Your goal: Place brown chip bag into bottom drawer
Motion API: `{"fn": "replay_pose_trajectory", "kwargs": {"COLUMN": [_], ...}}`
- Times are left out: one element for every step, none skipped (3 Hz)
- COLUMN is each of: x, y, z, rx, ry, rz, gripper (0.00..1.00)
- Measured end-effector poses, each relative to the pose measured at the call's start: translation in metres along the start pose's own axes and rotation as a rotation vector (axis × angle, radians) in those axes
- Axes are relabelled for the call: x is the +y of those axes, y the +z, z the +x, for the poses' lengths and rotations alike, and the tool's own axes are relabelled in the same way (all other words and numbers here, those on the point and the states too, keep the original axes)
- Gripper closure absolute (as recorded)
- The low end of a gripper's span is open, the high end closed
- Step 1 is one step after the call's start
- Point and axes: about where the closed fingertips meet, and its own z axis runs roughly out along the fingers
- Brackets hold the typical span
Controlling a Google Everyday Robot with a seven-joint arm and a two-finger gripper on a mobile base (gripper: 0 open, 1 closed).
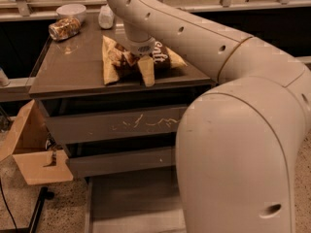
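Observation:
The brown chip bag (164, 57) lies on the cabinet top (73, 67), dark brown with tan-yellow ends and white lettering. My gripper (139, 62) is down on the bag's middle, at the end of the arm that reaches in from the right. It covers part of the bag. The bottom drawer (131, 203) is pulled out at the bottom of the frame, a wide shallow tray with a plain floor. Its right part is hidden behind my arm.
A speckled packet (64, 28), a white bowl (71, 11) and a small white bottle (106, 17) stand at the back of the cabinet top. A scratched drawer front (116, 125) is shut. A cardboard box (29, 149) sits at the left. My bulky arm (243, 154) fills the right.

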Motion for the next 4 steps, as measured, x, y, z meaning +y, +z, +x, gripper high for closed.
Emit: {"fn": "replay_pose_trajectory", "kwargs": {"x": [-0.003,-0.007,-0.011,-0.011], "y": [-0.017,-0.040,-0.080,-0.080], "z": [0.005,0.010,0.022,0.022], "rx": [-0.002,0.001,0.018,0.018], "ry": [-0.012,-0.026,-0.029,-0.029], "rz": [-0.002,-0.006,0.025,0.025], "gripper": [0.95,1.00,1.00,1.00]}}
